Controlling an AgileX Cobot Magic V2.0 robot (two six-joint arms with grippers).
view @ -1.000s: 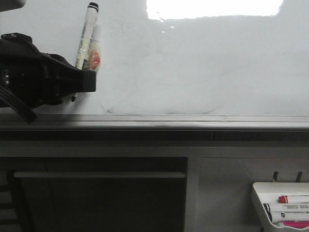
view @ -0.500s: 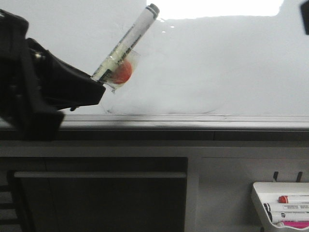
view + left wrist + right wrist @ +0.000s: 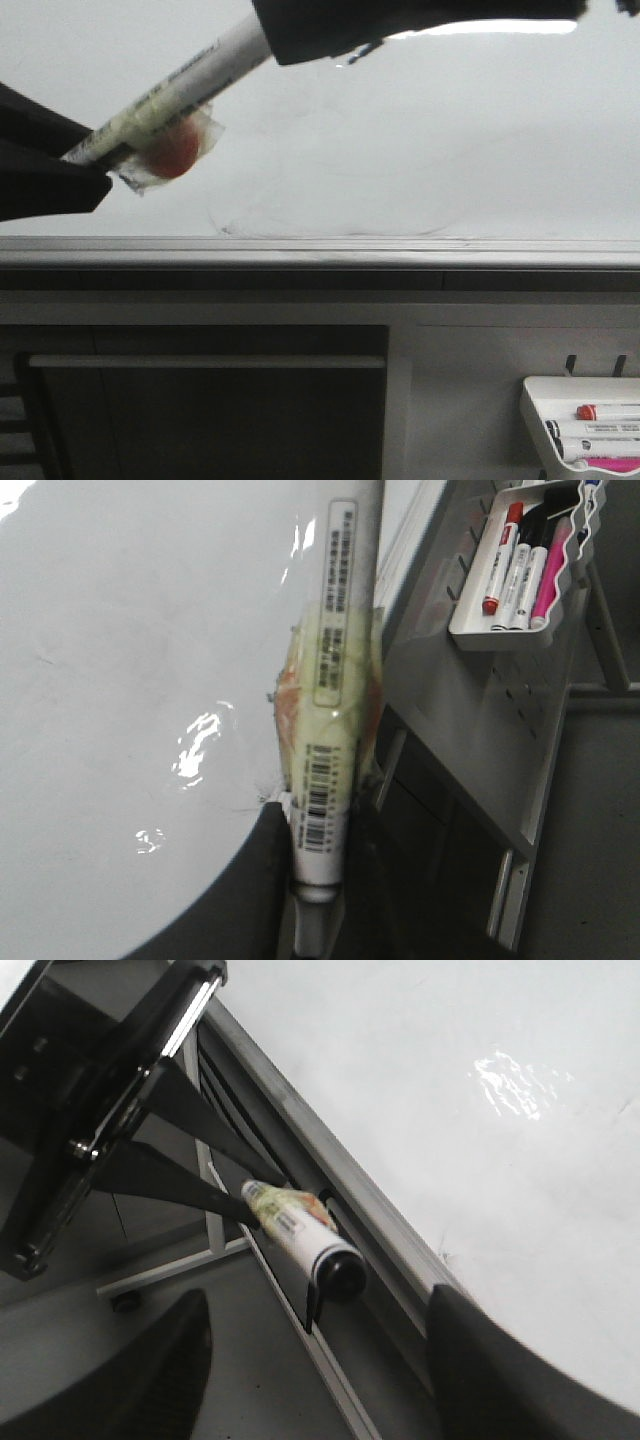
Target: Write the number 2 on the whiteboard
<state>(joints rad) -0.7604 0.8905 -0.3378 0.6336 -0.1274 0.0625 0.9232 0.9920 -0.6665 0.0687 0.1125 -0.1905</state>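
Observation:
The whiteboard (image 3: 420,150) is glossy white with glare and faint erased smudges; no number 2 shows on it. My left gripper (image 3: 95,160) is shut on a white marker pen (image 3: 180,85) with an orange blob taped to it, and holds it tilted up to the right in front of the board. The left wrist view shows the marker (image 3: 335,680) clamped between the left gripper's (image 3: 320,880) jaws. My right gripper (image 3: 330,30) reaches in from the top right and hides the cap end. In the right wrist view the right gripper (image 3: 320,1360) is open, with the black cap (image 3: 340,1272) ahead between its fingers, untouched.
A grey metal ledge (image 3: 400,255) runs along the board's lower edge. A small white tray of markers (image 3: 585,430) hangs at the lower right, and also shows in the left wrist view (image 3: 520,570). A dark frame panel (image 3: 200,400) lies below the ledge.
My left gripper has tipped the marker further over to the right and moved left. My right gripper has come in from the top right to the cap end.

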